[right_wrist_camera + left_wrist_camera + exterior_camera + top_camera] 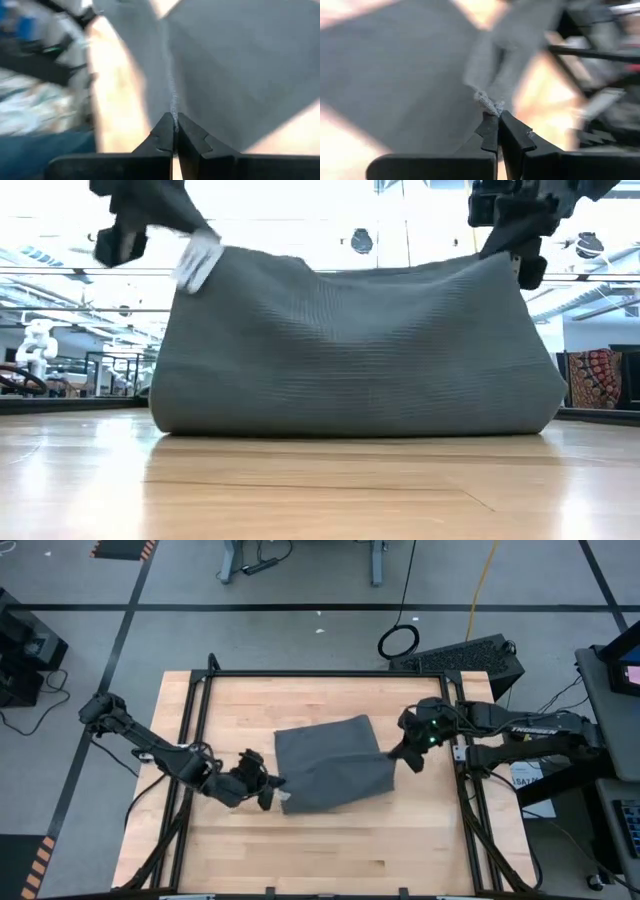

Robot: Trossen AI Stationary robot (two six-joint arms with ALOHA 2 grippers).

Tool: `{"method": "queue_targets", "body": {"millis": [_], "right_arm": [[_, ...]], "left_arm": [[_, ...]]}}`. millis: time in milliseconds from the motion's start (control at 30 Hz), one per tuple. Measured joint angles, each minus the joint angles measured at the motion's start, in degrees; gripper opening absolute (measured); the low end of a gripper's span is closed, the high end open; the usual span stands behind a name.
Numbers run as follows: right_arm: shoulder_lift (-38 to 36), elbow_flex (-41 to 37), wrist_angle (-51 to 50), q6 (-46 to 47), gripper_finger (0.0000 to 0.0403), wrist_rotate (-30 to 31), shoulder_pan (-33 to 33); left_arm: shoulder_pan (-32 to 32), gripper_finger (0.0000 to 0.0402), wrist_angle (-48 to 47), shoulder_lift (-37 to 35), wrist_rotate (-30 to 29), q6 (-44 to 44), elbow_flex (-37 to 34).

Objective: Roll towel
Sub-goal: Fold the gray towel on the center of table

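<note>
Two arms hold one towel (333, 764) between them over the wooden desk (330, 850). On the left, the left gripper (272, 792) has its jaws pressed together on a corner of the towel; in the left wrist view a small pinch of grey cloth (489, 104) sits right at the closed tips, with the rest of the fabric spreading away beyond them. A small white tag (197, 260) hangs at that same raised corner in the low view. The towel lies in the middle of the desk, its near edge lifted at both ends while its lower part rests on the wood, so from table height it stands like a wide grey hump. On the right, the right gripper (400, 755) has its jaws clamped shut on the towel's opposite corner; the right wrist view shows a ridge of cloth (172, 95) running straight into the closed tips.
</note>
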Motion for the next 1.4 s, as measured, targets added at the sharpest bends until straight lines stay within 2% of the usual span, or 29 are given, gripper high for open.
{"method": "queue_targets", "body": {"millis": [133,233,367,533,667,833,933,1033,1200,1400], "right_arm": [[-0.70,0.00,0.77,3.73,0.0000,-14.20,0.97],[-1.68,0.00,1.52,7.66,0.0000,-20.87,3.92],[-2.71,0.00,3.00,13.21,0.0000,-25.07,9.01],[-3.58,0.00,6.92,18.98,0.0000,-24.91,14.57],[-3.56,0.00,8.81,19.47,0.0000,-19.70,16.33],[-2.33,0.00,5.67,11.14,0.0000,-4.36,15.16],[-0.52,0.00,3.02,5.71,0.0000,5.29,13.20],[2.50,0.00,2.73,-0.01,0.0000,10.66,10.79],[9.62,0.00,2.77,-4.93,0.0000,14.64,7.14],[15.93,0.00,2.18,-6.67,0.0000,13.08,5.20]], "left_arm": [[-1.60,0.0008,14.91,-0.30,7.06,4.54,0.02],[-4.24,0.0008,22.87,-0.28,8.02,4.54,0.02],[-7.84,0.0008,26.47,-0.15,7.91,4.51,1.23],[-10.02,0.0008,26.11,-0.08,8.04,3.37,2.05],[-10.30,0.0008,21.27,-0.08,5.77,3.09,2.08],[-8.83,0.0008,6.86,-0.08,-0.04,2.39,2.08],[-7.63,0.0008,-3.54,-0.06,-2.63,-1.32,2.08],[-6.14,0.0008,-10.31,0.04,-3.52,-4.23,1.95],[-3.85,0.0008,-11.32,1.53,-3.50,-4.96,-0.70],[-2.65,0.0008,-8.87,6.59,-0.18,-6.57,-1.05]]}}
